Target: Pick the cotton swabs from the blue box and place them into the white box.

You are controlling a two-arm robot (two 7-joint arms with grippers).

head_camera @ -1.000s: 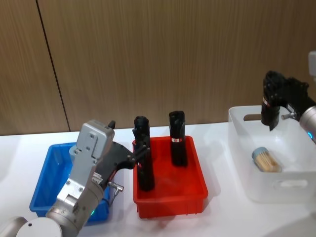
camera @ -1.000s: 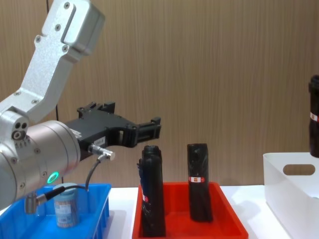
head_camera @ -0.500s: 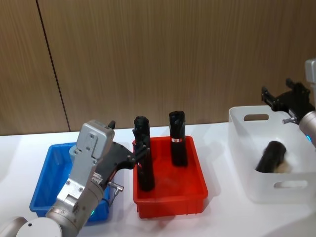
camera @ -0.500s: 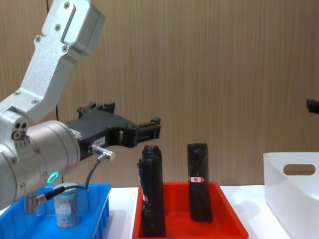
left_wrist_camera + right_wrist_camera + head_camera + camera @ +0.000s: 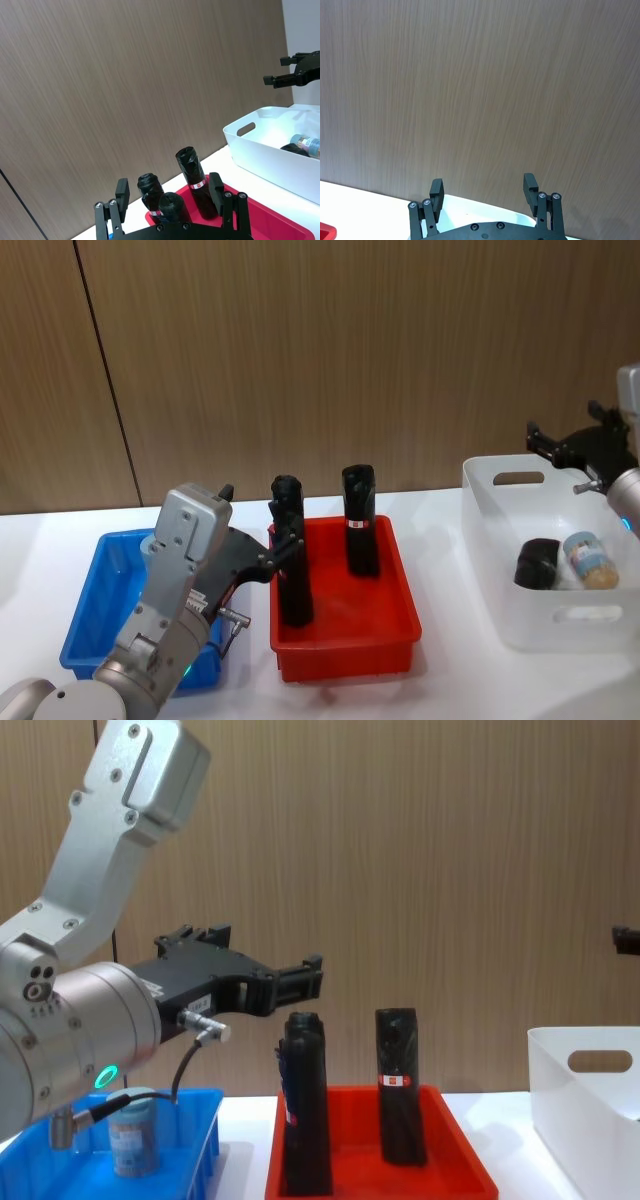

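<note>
One cotton swabs container [image 5: 131, 1140] stands upright in the blue box [image 5: 205, 1122], partly behind my left arm. Another cotton swabs container [image 5: 589, 559] lies in the white box [image 5: 500, 490] beside a black roll [image 5: 538, 564]. My left gripper [image 5: 283, 545] hangs open over the blue box's right side, its fingers [image 5: 122, 192] reaching the red tray's left rim with nothing between them. My right gripper [image 5: 567, 430] is open and empty, raised above the white box's far edge. From the left wrist, the white box [image 5: 260, 145] and that right gripper [image 5: 295, 77] show far off.
A red tray [image 5: 400, 635] sits between the two boxes with tall black rolls [image 5: 360, 520] standing in it, one [image 5: 290, 565] right at my left fingertips. A wood panel wall stands behind the white table [image 5: 450, 690].
My right gripper let go of a black roll, which dropped into the white box and pushed the swab container there to the right. The right gripper opened and lowered a little. The left arm stayed still.
</note>
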